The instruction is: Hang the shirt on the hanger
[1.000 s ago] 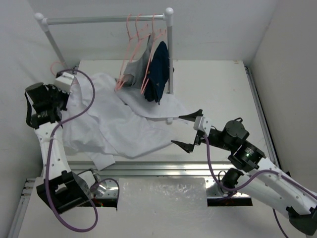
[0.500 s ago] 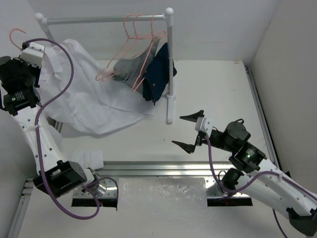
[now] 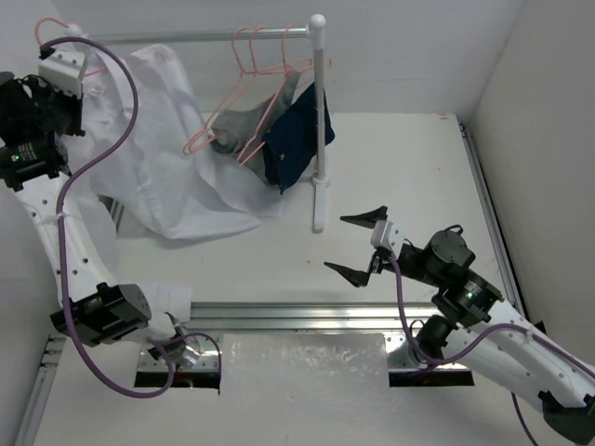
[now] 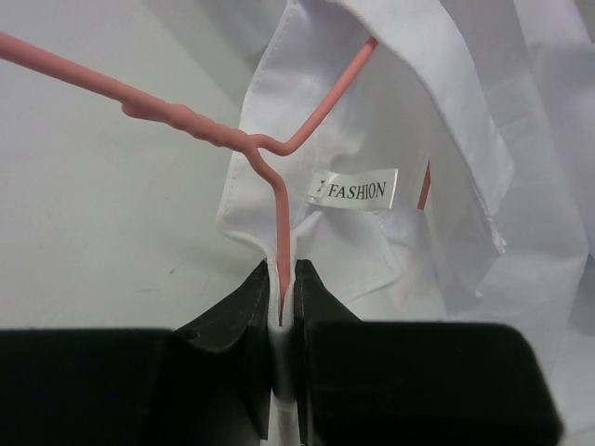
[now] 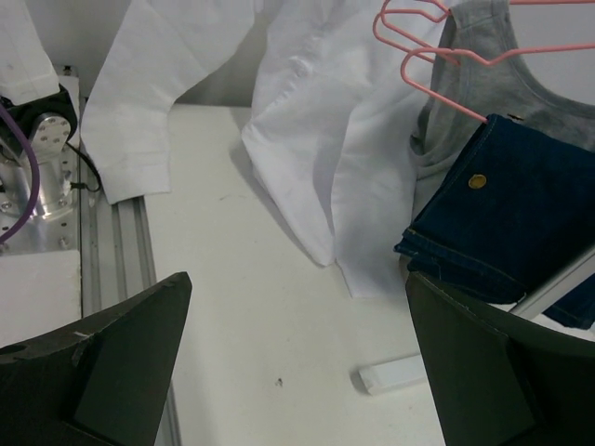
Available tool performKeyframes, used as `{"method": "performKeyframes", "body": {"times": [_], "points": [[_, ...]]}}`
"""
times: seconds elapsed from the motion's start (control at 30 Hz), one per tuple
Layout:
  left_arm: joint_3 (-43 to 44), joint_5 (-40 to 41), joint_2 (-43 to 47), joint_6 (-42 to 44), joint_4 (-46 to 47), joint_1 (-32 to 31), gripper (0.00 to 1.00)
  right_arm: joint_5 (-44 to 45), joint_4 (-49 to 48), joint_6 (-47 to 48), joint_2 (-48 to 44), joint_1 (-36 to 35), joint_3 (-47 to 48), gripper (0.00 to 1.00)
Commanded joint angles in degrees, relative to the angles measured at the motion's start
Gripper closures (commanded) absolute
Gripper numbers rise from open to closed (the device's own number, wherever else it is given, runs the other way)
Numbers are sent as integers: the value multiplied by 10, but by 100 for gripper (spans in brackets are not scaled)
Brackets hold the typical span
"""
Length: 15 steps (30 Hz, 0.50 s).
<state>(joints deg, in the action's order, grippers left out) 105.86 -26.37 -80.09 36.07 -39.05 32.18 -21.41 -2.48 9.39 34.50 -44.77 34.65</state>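
Observation:
The white shirt (image 3: pixel 163 139) hangs from my raised left gripper (image 3: pixel 63 67) at the far left, its lower part draping to the table. In the left wrist view my left gripper (image 4: pixel 283 290) is shut on the shirt's collar (image 4: pixel 279 167) and on the wire of the pink hanger (image 4: pixel 209 130), which runs inside the collar by the label. The hanger's hook (image 3: pixel 48 28) shows above the gripper. My right gripper (image 3: pixel 355 244) is open and empty above the table's middle; the shirt (image 5: pixel 316 130) lies beyond it in the right wrist view.
A white tube rail (image 3: pixel 200 35) on a post (image 3: pixel 320 121) holds several pink hangers (image 3: pixel 251 56), a grey garment (image 3: pixel 246 119) and a navy-blue garment (image 3: pixel 297 135). A shirt sleeve (image 5: pixel 139 111) reaches the metal rail (image 3: pixel 279 311) at the table's near edge.
My left gripper has risen up and back with the hanger and shirt, lifting most of the shirt off the table toward the rail's left end. The right arm has barely moved.

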Motion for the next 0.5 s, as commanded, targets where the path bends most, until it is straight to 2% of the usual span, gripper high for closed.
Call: {"method": "performKeyframes", "body": {"times": [0.0, 0.03, 0.17, 0.27, 0.47], "points": [[14, 31, -3, -25, 40, -56, 100, 1, -30, -4, -2, -1, -3, 1], [17, 63, -6, -28, 42, -83, 100, 1, -30, -4, 2, -1, -1, 1], [70, 89, -36, -45, 39, -112, 100, 1, -29, -3, 9, -1, -2, 1], [71, 88, -38, -43, 42, -131, 100, 1, -30, -2, 8, -1, -5, 1], [88, 160, -75, -52, 53, -176, 100, 1, -32, -2, 12, -1, -6, 1]]}}
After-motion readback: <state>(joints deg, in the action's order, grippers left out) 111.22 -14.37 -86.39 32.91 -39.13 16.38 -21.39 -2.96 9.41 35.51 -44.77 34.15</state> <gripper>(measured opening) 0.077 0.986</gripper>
